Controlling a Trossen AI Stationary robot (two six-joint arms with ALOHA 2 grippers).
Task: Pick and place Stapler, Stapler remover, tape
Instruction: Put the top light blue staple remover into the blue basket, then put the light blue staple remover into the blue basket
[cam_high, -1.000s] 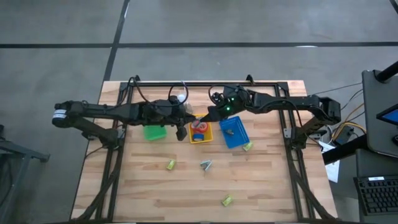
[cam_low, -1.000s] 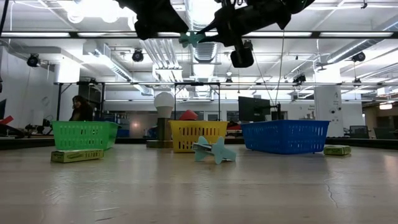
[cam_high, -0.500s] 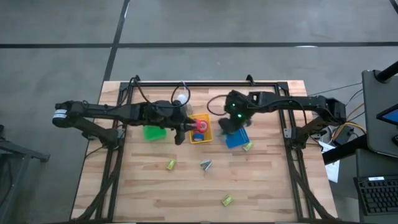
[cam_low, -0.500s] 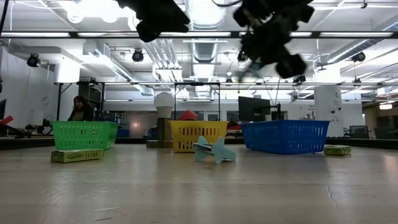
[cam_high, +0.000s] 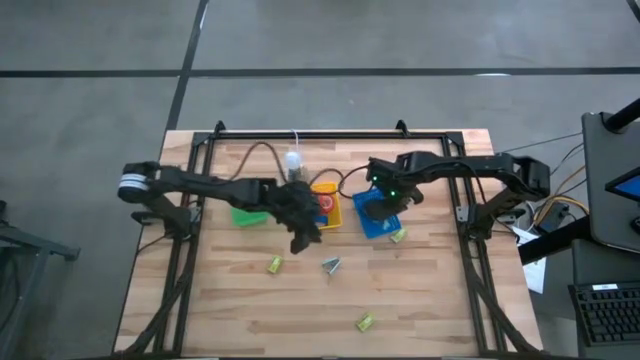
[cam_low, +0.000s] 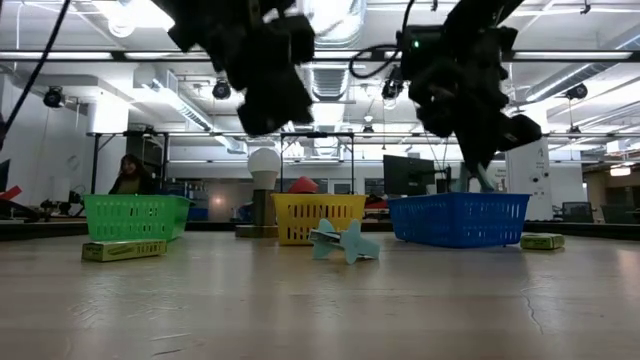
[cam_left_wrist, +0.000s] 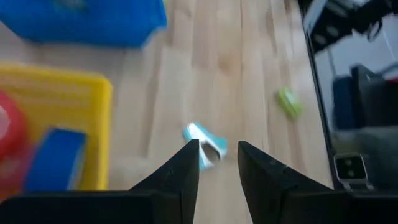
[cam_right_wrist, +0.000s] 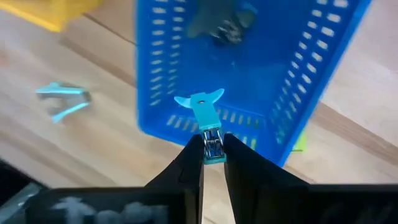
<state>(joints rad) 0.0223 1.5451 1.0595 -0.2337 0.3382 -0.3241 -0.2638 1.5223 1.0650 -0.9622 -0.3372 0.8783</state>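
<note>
My right gripper (cam_right_wrist: 212, 155) is shut on a teal staple remover (cam_right_wrist: 204, 115) above the near part of the blue basket (cam_right_wrist: 261, 81); it also shows in the high view (cam_high: 372, 210). My left gripper (cam_left_wrist: 216, 158) is open and empty above the table. It hangs behind and left of a second teal staple remover (cam_left_wrist: 205, 140) that lies on the wood (cam_high: 331, 265) in front of the yellow basket (cam_high: 325, 207). That basket holds a red tape roll (cam_left_wrist: 9, 137) and a blue thing (cam_left_wrist: 56, 155). My right gripper pinches the staple remover's metal end (cam_right_wrist: 212, 147) between its two fingers. The fingers come from above, pointing down. The remover's teal winged end (cam_right_wrist: 200, 101) points away from the fingers toward the blue basket, and the remover is lifted clear.
A green basket (cam_high: 248, 214) stands left of the yellow one. Small green staplers lie on the wood (cam_high: 274, 264), (cam_high: 365, 322) and beside the blue basket (cam_high: 398, 235). A dark thing (cam_right_wrist: 221, 22) lies in the blue basket. A white bulb (cam_high: 293, 160) is at the back.
My right gripper has carried the staple remover from above the yellow basket toward the table's right edge and down, and now hangs over the blue basket. My left gripper has gone from beside the yellow basket toward the near edge, toward the staple remover on the table.
</note>
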